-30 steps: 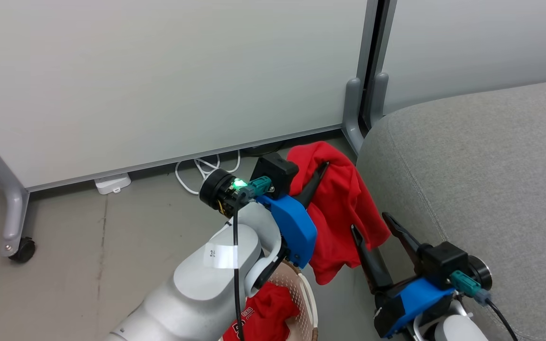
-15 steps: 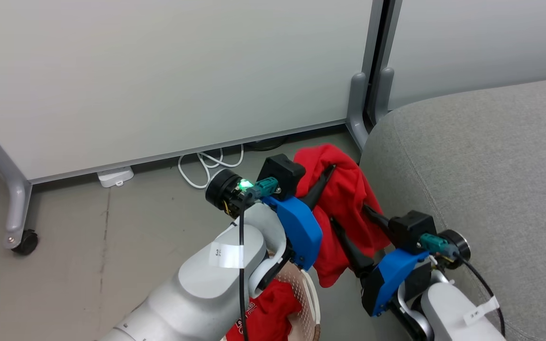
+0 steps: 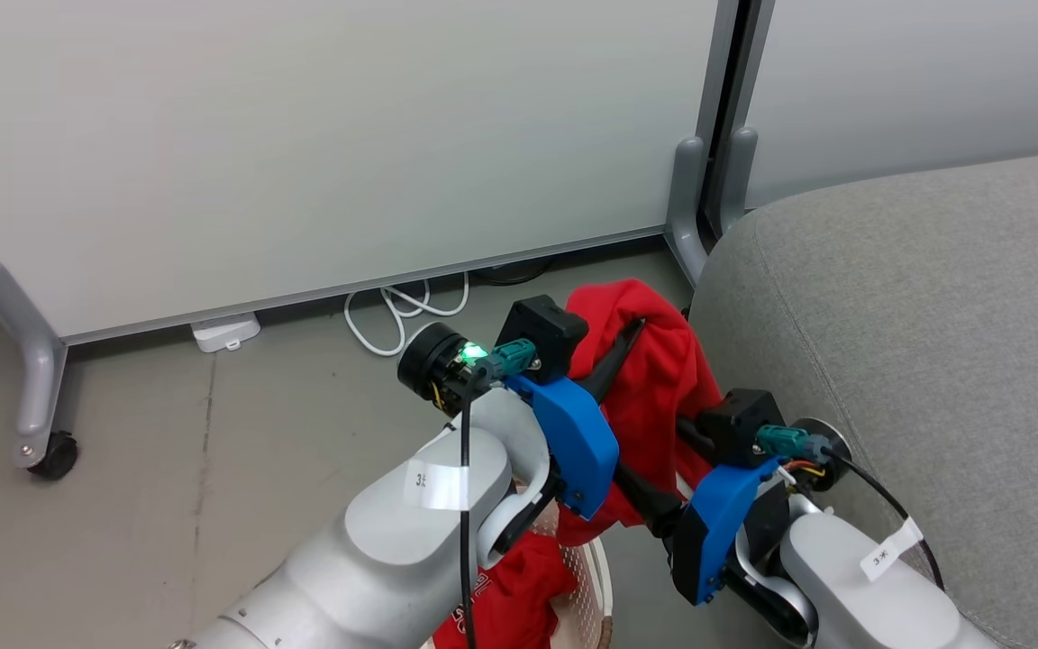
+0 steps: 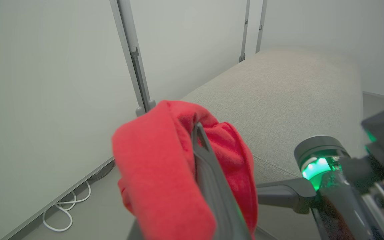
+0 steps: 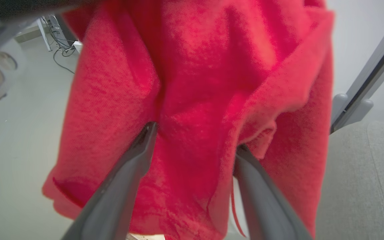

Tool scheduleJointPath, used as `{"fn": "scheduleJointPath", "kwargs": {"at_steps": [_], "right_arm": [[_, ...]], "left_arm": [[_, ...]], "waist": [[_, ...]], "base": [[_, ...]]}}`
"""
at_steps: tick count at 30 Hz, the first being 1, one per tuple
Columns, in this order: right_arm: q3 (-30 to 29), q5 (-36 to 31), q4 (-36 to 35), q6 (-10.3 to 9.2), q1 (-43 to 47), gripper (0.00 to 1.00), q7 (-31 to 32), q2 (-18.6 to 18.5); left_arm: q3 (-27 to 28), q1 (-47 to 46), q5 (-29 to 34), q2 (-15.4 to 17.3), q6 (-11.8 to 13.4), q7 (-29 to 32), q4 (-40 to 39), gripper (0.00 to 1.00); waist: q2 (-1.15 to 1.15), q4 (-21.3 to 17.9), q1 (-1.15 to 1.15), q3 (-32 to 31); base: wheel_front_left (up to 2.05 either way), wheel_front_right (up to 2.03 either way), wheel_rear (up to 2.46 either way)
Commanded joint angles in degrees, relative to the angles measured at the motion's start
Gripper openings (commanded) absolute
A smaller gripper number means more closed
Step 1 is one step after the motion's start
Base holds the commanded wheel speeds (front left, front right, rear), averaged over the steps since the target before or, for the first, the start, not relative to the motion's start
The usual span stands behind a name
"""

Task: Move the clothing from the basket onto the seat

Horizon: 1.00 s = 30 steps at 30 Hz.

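My left gripper [image 3: 634, 326] is shut on a red piece of clothing [image 3: 654, 388], which hangs from it above the floor beside the seat [image 3: 915, 315], a grey sofa. In the left wrist view the cloth [image 4: 158, 166] drapes over one dark finger [image 4: 205, 166], with the seat [image 4: 278, 100] behind. My right gripper [image 3: 647, 443] is open, its fingertips pressed into the hanging clothing [image 5: 195, 83]. Cloth lies between the wide-apart fingers of the right gripper [image 5: 195, 137]. The basket [image 3: 605, 595] shows at the bottom edge with another red garment [image 3: 505, 590] inside.
White partition panels stand behind on grey feet, one with a castor [image 3: 52, 455]. A grey post [image 3: 690, 207] rises at the sofa's corner. A white cable [image 3: 402, 311] and a white box [image 3: 226, 332] lie on the floor by the panel.
My right gripper has swung left from beside the sofa until its open fingers meet the hanging cloth. The left gripper keeps its hold. The camera has shifted slightly.
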Motion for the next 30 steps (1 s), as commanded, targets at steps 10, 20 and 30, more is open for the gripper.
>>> {"fn": "scheduleJointPath", "kwargs": {"at_steps": [10,20,30], "right_arm": [[6.9,6.1,6.1,0.01,-6.6,0.93,-5.0,-0.2],[10.3,8.3,10.7,0.01,-8.8,0.0,-8.9,0.4],[12.0,10.1,12.8,0.01,-9.7,0.0,-10.5,0.2]], "left_arm": [[-1.9,-1.4,-1.7,0.0,0.4,-1.1,0.3,0.0],[-3.0,-1.8,-3.1,0.0,0.9,-2.0,1.3,0.0],[-3.9,-2.4,-4.2,0.0,1.1,-2.5,2.3,0.0]], "waist": [[0.0,-0.2,0.0,0.2],[0.0,-0.6,0.0,0.0],[0.0,-0.7,0.0,0.1]], "base": [[0.0,0.0,0.0],[0.0,0.0,0.0],[0.0,0.0,0.0]]}}
